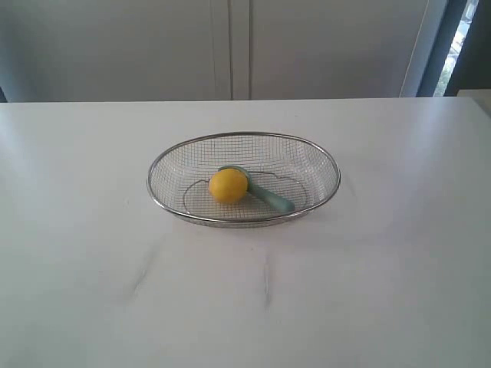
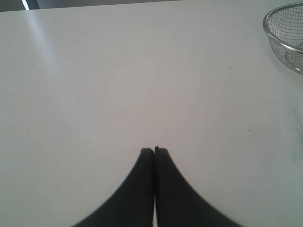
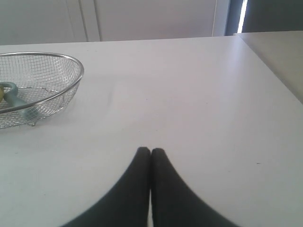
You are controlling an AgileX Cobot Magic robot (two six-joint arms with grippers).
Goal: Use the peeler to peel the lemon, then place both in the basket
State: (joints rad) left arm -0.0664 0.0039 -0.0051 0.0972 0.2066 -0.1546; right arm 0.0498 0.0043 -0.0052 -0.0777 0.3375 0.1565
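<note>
**Lemon and peeler both in the basket, both grippers closed and empty**

- Basket: sits near the middle of the white table, upright, long side across the exterior view.
- Lemon: inside the basket, on the mesh floor, a bit left of the basket's centre. Skin looks plain yellow from this side. Can't tell at this size whether any strip is peeled off.
- Peeler: also inside the basket, lying flat. The teal handle runs from behind the lemon out to the right and toward the front rim. Its head end is tucked behind the lemon and touches it, so the blade is hidden.
- Left gripper: fingers pressed together with barely a seam between the tips, gripping nothing. It's over bare table, well apart from the basket; only the basket's rim shows at the edge of the left wrist view.
- Right gripper: same state, tips together, nothing held. It's over bare table, with the basket off to one side and not touching it.
- Neither arm appears in the exterior view.
</note>
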